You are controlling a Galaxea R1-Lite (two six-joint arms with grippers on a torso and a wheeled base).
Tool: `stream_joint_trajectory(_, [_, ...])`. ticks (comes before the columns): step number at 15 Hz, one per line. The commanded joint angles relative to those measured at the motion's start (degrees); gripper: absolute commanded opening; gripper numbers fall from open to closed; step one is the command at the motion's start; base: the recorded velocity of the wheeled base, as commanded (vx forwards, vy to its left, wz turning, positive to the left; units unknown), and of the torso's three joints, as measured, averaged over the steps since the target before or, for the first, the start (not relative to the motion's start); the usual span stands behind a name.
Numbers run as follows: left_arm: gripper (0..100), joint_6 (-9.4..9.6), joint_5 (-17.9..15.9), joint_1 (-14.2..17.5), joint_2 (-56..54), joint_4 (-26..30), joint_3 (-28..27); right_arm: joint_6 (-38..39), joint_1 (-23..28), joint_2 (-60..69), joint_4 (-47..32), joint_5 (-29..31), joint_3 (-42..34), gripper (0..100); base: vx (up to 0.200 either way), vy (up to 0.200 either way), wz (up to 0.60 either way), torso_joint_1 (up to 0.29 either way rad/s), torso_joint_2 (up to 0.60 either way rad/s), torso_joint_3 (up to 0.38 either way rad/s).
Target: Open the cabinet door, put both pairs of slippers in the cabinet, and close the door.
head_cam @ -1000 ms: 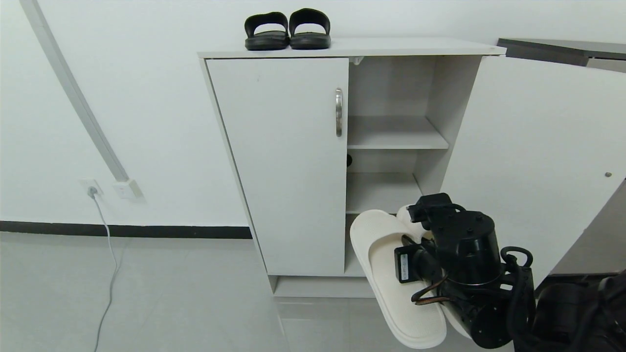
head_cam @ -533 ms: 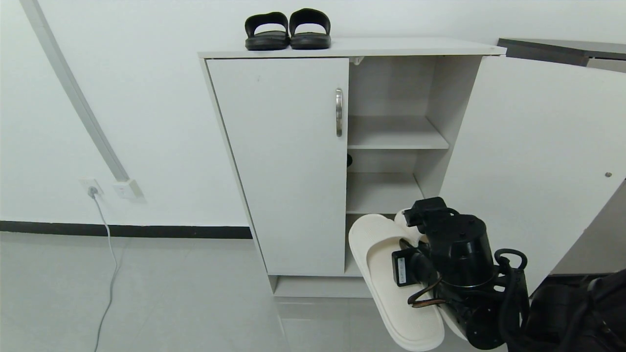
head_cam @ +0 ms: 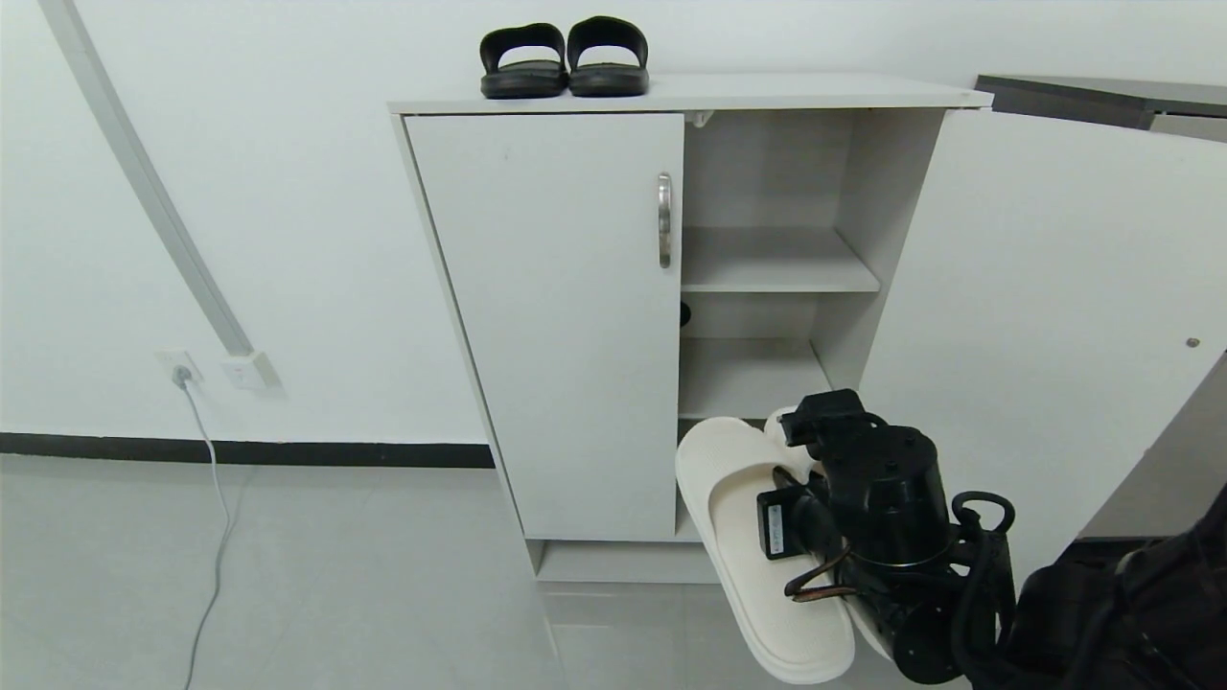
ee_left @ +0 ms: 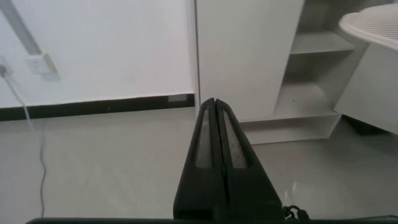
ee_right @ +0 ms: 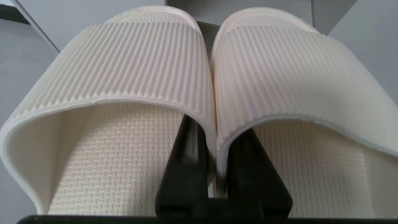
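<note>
Right gripper (ee_right: 210,163), clamping the pair of white slippers (head_cam: 757,537) by their inner edges, has edged left toward the open cabinet (head_cam: 546,316)'s bottom compartment, nearing placement inside.

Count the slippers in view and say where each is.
4. Two black slippers sit side by side on the cabinet top. Two white slippers are pinched together by the right gripper before the open cabinet. The shut left door may hide more.
</note>
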State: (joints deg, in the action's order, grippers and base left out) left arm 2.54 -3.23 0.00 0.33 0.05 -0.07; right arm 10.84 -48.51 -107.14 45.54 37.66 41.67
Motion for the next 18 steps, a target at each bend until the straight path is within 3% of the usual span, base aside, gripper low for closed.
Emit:
stream_joint_trajectory(1, [0, -0.34, -0.2, 0.1, -0.3, 0.0, 0.0, 0.3, -0.1, -2.0, 0.1, 0.3, 3.1, 0, 0.0, 0.0, 0.0, 0.0, 0.0, 0.0])
stream_joint_trajectory(7, [0, -0.69, -0.3, 0.1, -0.3, 0.0, 0.0, 0.6, -2.3, -13.4, -0.4, 13.8, 20.6, 0, 0.0, 0.0, 0.0, 0.0, 0.0, 0.0])
stream_joint_trajectory(11, [0, -0.69, -0.3, 0.1, -0.3, 0.0, 0.0, 2.6, -1.0, -13.4, -0.5, 13.9, 20.6, 0, 0.0, 0.0, 0.0, 0.0, 0.0, 0.0])
stream_joint_trajectory(18, [0, -0.69, -0.3, 0.1, -0.3, 0.0, 0.0, 3.0, 0.4, -14.4, -0.5, 13.9, 20.2, 0, 0.0, -0.2, 0.0, 0.004, 0.0, 0.003])
